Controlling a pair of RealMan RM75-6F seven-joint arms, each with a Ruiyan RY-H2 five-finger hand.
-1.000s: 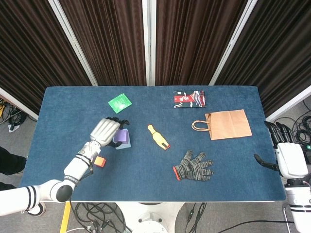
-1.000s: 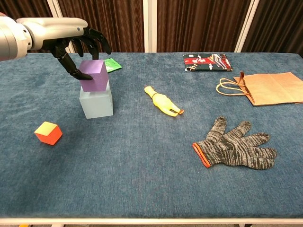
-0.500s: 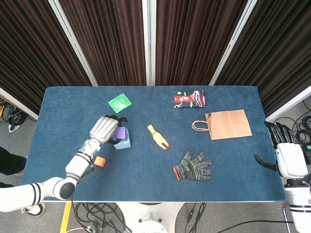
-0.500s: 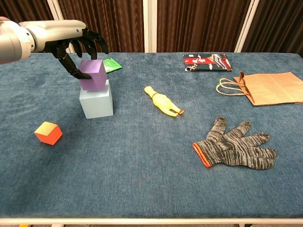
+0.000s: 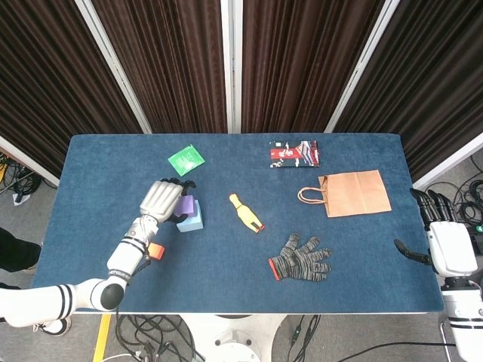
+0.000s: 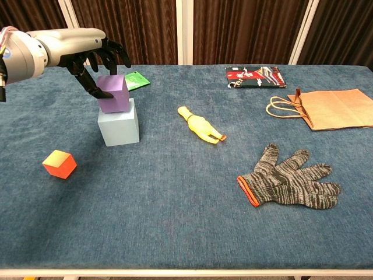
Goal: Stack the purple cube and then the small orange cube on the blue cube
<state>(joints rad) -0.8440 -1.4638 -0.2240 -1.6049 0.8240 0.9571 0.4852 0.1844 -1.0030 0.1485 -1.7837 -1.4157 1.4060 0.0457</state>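
Note:
The purple cube sits on top of the light blue cube at the table's left. My left hand reaches over it; the thumb presses the cube's left face and the fingers curl over its far side, so it is still held. The small orange cube lies on the cloth, nearer the front edge and left of the stack. My right hand hangs off the table's right edge with its fingers apart and nothing in it; the chest view does not show it.
A yellow rubber chicken lies right of the stack. A grey knit glove rests front right. A brown paper bag lies flat at the right, a red packet at the back, and a green packet behind the stack.
The purple cube was already on the blue cube and has shifted only slightly. The left hand drew slightly left with it. The right hand has not moved.

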